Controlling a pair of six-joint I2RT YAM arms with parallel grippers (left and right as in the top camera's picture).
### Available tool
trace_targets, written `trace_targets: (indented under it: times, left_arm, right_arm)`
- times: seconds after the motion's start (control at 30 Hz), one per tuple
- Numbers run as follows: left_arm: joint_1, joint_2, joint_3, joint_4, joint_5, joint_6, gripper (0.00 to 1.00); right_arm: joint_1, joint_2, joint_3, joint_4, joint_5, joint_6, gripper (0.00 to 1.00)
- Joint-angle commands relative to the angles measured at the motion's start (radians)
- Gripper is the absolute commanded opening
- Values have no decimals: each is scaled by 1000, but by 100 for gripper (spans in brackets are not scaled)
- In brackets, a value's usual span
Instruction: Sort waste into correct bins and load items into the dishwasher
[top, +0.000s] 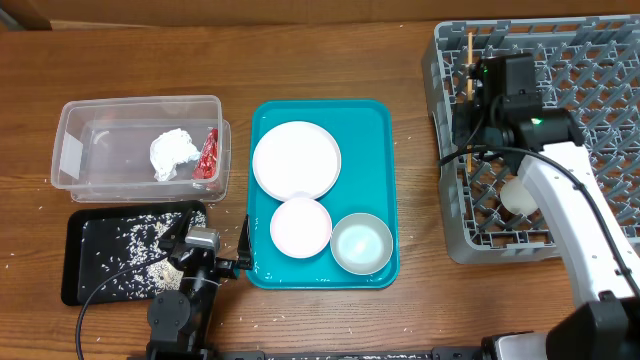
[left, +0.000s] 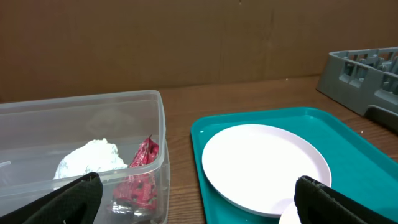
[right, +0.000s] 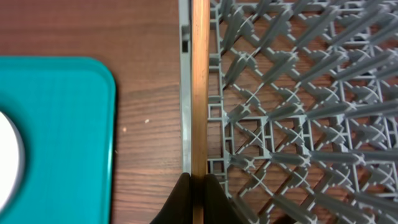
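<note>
On the wooden desk (top: 300, 60), my right hand (right: 198, 193) pinches a chopstick (right: 199, 93) over the rim of the rack (right: 298, 93). Loading step: next I'd lower it between pegs. My left hand (left: 198, 186) gapes.

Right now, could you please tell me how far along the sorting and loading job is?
Waste looks sorted: napkin and red wrapper lie in the clear tub, rice on the black tray. In hand: the right hand grips a chopstick over the dish rack edge; the left hand is open. Left: the plate and two bowls on the teal tray.
</note>
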Motion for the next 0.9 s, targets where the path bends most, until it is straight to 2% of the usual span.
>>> trace_targets:
  times: [0.0,0.13,0.2,0.23,0.43,0.53,0.6,0.67,0.73,0.87]
  left_arm:
    - [7,-10,-6,2,-8,12,100]
    - [7,-10,-6,2,-8,12,100]
    - [7,-10,-6,2,-8,12,100]
    - [7,-10,-6,2,-8,12,100]
    - [7,-10,-6,2,-8,12,100]
    - [7,-10,-6,2,-8,12,100]
    - [7,-10,-6,2,-7,12,100]
    - [7,-10,-6,2,-8,12,100]
    - [7,-10,-6,2,-8,12,100]
    - [7,-10,-6,2,-8,12,100]
  right_arm:
    - [2,49,-3,7,18,-85,4]
    - [2,96,-3,5,56,-84,4]
    - [2,98,-3,9,64,-84,22]
    - [2,97,-1,8,73,-84,38]
    - [22,50,27,-59,-2,-15,41]
    - [35,5,38,-102,-213,26,42]
    - [49,-23,38,-132,-428,26,42]
    - [64,-33,38,-176,-579,25,40]
    - [90,-31,32,-247,-605,25,34]
    - [159,-29,-45,-310,-562,68,33]
